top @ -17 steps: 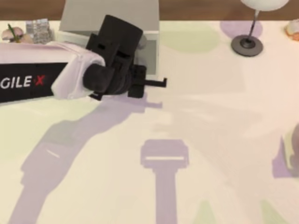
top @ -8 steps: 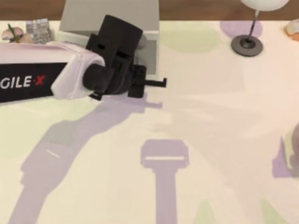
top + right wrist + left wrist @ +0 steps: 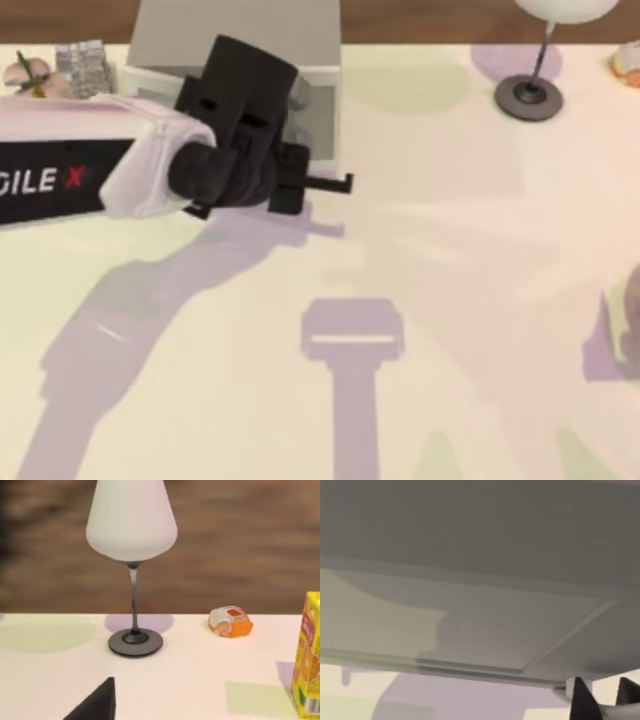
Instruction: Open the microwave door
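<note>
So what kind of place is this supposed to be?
Probably a mock kitchen tabletop, computer-rendered: a boxy silver-grey microwave at the back, a tall white-bowled wine glass, and a yellow juice carton on a pale table.

1. The left arm (image 3: 90, 165) has a pale, white-pink shell with smooth, rounded edges.
2. A black band runs along the shell, printed with white letters reading "GILE" and a red "X".
3. Beyond the shell comes a rounded, matte black wrist section.
4. On the wrist sits a blocky black housing with angular faces and small cut-out recesses.
5. The left end effector (image 3: 335, 183) is black, thin and bar-like, ending in a short cross piece.
6. In the left wrist view, two dark, pointed finger tips (image 3: 582, 700) show.
7. In the right wrist view, only one black, wedge-shaped corner of the right end effector (image 3: 97, 705) shows.
</note>
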Action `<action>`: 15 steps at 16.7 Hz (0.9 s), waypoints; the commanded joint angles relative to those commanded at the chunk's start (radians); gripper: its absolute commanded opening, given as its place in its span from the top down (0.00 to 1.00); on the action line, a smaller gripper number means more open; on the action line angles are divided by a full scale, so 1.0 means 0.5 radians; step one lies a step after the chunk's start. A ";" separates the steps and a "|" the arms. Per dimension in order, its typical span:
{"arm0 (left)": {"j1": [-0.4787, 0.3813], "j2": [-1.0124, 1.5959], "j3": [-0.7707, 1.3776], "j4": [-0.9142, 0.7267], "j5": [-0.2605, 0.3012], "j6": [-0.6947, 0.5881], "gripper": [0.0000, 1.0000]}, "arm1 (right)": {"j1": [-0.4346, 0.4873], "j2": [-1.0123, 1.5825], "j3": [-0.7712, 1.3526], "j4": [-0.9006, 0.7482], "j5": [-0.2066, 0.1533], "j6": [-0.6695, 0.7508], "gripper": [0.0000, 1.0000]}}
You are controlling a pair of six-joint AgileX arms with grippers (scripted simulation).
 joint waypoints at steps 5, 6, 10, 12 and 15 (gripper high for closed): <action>0.023 -0.035 -0.059 0.022 0.044 0.066 1.00 | 0.000 0.000 0.000 0.000 0.000 0.000 0.00; 0.023 -0.035 -0.059 0.022 0.044 0.066 1.00 | 0.000 0.000 0.000 0.000 0.000 0.000 0.00; 0.023 -0.035 -0.059 0.022 0.044 0.066 1.00 | 0.000 0.000 0.000 0.000 0.000 0.000 0.00; 0.023 -0.035 -0.059 0.022 0.044 0.066 1.00 | 0.000 0.000 0.000 0.000 0.000 0.000 0.00; 0.023 -0.035 -0.059 0.022 0.044 0.066 1.00 | 0.000 0.000 0.000 0.000 0.000 0.000 0.00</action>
